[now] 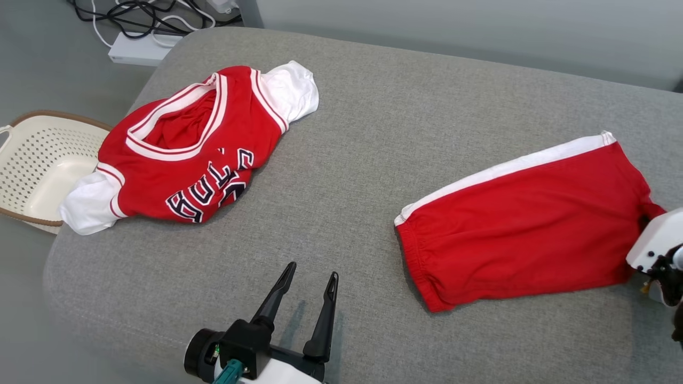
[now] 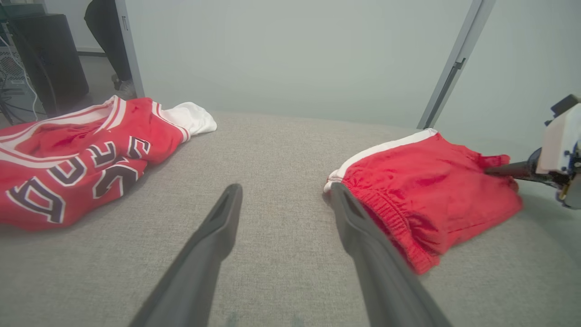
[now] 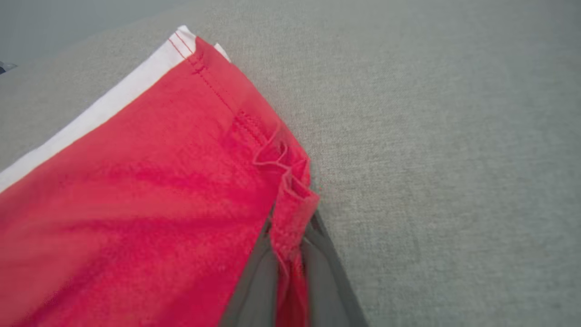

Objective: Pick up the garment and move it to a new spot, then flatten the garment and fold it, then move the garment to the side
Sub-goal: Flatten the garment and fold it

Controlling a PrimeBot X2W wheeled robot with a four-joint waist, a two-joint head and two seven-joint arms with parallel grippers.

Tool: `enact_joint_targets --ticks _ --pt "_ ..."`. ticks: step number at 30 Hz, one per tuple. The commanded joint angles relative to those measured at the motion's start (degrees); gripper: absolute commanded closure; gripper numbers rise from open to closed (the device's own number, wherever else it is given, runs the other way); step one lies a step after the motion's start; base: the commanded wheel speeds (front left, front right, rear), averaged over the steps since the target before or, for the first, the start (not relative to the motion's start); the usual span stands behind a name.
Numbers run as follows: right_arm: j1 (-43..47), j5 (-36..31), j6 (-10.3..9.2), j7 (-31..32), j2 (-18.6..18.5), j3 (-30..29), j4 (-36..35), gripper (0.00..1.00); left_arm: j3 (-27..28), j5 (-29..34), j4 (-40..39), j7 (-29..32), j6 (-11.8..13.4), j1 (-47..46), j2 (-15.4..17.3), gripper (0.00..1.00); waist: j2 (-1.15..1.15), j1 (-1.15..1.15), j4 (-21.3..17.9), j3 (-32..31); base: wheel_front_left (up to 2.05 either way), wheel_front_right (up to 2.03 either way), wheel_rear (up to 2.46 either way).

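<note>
The garment, a pair of red shorts (image 1: 523, 213) with a white side stripe, lies flat on the right of the grey cushioned surface (image 1: 363, 133). My right gripper (image 3: 290, 236) is shut on a bunched fold of its red hem (image 3: 290, 200) at the shorts' right end. In the head view that gripper (image 1: 644, 217) sits at the right edge, its white wrist housing beside the cloth. My left gripper (image 1: 312, 274) stands open above the surface near the front edge, left of the shorts' waistband (image 2: 395, 218), holding nothing. The left wrist view shows its gripper (image 2: 285, 188) pointing across the bare surface.
A crumpled red and white jersey (image 1: 192, 149) with dark lettering lies at the back left. A cream perforated basket (image 1: 37, 165) stands on the floor off the left edge. Cables and a white box (image 1: 139, 50) lie beyond the far left corner.
</note>
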Motion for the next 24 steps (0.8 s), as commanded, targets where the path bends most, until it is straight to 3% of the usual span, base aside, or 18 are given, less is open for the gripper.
enact_joint_targets --ticks 1,12,24 --pt "-0.30 -1.53 -0.02 0.52 0.82 0.46 -0.72 1.00 1.53 -0.30 -1.27 -0.59 -0.20 -2.43 -0.03 0.00 0.00 0.00 -0.62 -0.27 0.00 0.00 0.00" --pt "0.08 -6.55 -0.02 -6.60 3.11 -0.97 -0.71 1.00 1.73 -0.89 -2.16 -0.59 0.40 -2.01 -0.04 0.00 0.00 0.00 -4.75 -1.81 0.00 0.00 0.00" --pt "8.80 -14.34 -0.02 -18.17 8.16 -4.98 -0.77 1.00 3.94 0.10 -2.92 -0.59 0.76 0.61 -0.04 0.00 0.00 0.00 -13.32 -6.05 0.00 0.00 0.00"
